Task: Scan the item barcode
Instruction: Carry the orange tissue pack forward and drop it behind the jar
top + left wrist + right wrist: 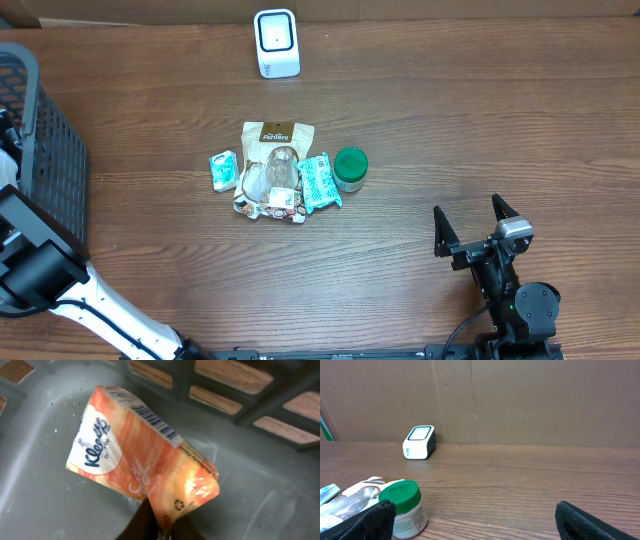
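Kleenex tissue pack [140,455] sits in the grey basket [45,505] at left, barcode [156,425] up, long axis slanting away from the left gripper [156,530], apparently pinched shut on its near corner; right gripper [468,208] gapes wide, well apart.

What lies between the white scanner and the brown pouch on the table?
Nothing: in the overhead view, only bare wooden table separates the scanner and the pouch.

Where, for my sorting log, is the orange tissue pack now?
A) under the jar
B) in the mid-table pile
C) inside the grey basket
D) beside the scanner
C: the left wrist view shows the tissue pack, pinched by the left end effector, over the basket floor.
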Robot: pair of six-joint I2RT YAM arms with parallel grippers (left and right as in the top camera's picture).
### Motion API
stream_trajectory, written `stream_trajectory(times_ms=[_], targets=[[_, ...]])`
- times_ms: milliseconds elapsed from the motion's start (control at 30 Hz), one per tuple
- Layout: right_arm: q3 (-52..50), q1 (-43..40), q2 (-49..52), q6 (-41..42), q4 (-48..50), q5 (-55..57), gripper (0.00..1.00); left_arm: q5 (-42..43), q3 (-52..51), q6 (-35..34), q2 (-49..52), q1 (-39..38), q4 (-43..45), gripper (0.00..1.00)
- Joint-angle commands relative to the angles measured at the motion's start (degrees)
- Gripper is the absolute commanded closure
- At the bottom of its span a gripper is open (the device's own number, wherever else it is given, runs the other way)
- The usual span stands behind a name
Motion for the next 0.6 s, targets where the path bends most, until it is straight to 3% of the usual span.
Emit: stream_trajectory(times_ms=[0, 200, 567], targets=[[-0.61, 0.33, -0.46, 0.28, 0.22, -0.22, 0.00, 0.44, -0.37, 0.24, 3.26, 0.00, -1.25, 0.96], [-0.61, 0.33, -0.46, 0.28, 0.22, -0.22, 0.00, -0.09, -0.35, -2.89, 0.59, 0.00, -3.80, 0.96], [-0.61, 0.33, -0.46, 0.28, 0.22, -0.22, 0.00, -4.13, -0.35, -10.38, -13.27, 0.00, -10.56, 0.96]])
